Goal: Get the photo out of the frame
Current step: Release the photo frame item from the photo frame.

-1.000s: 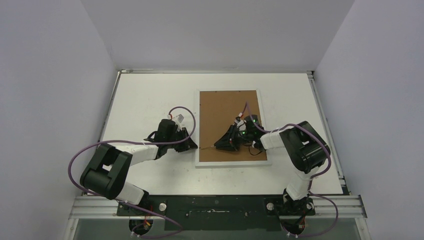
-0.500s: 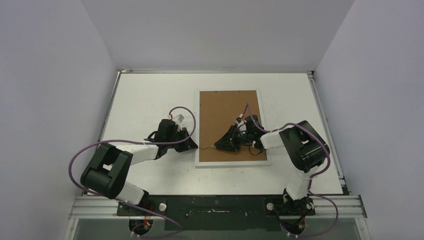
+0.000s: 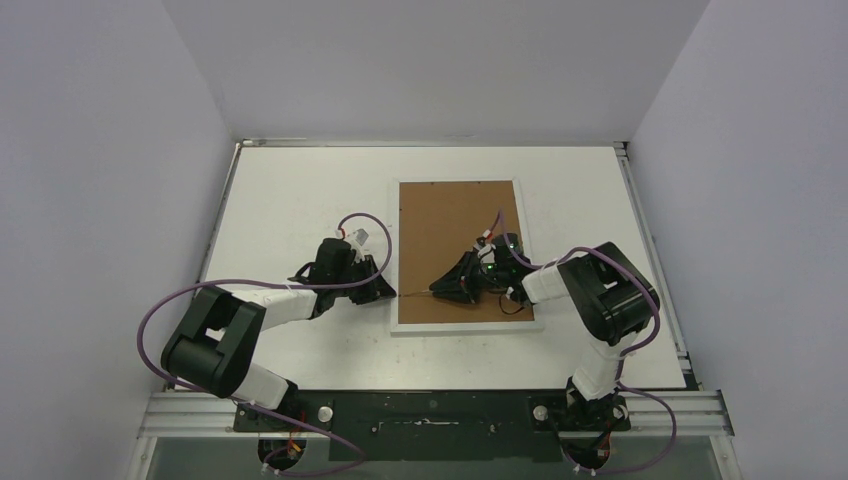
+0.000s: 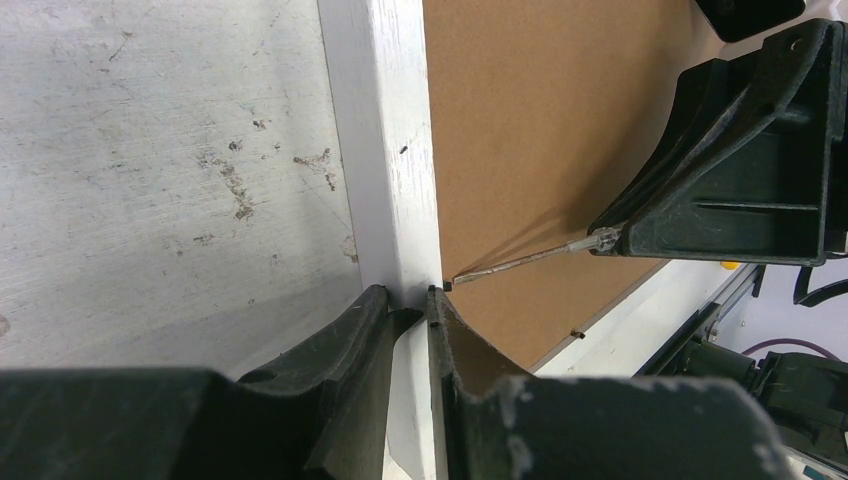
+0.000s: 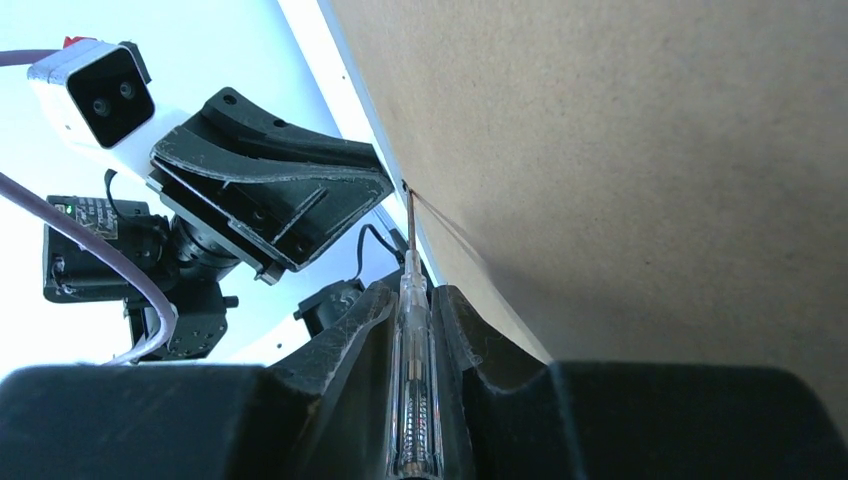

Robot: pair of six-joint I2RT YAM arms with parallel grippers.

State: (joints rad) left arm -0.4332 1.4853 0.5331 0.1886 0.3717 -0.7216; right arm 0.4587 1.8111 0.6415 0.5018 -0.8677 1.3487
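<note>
Mid-table, the frame (image 3: 458, 325) lies face down, brown backing board (image 3: 440, 215) up, with the left gripper (image 4: 405, 297) pinching its white left border. Meanwhile the right gripper (image 5: 414, 295) is clamped on a screwdriver (image 5: 414, 400), tip seemingly at the board's edge.

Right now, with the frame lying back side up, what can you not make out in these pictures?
1. The photo: hidden in all views under the brown backing board.
2. The screwdriver's handle end: cut off by the bottom edge of the right wrist view.
</note>
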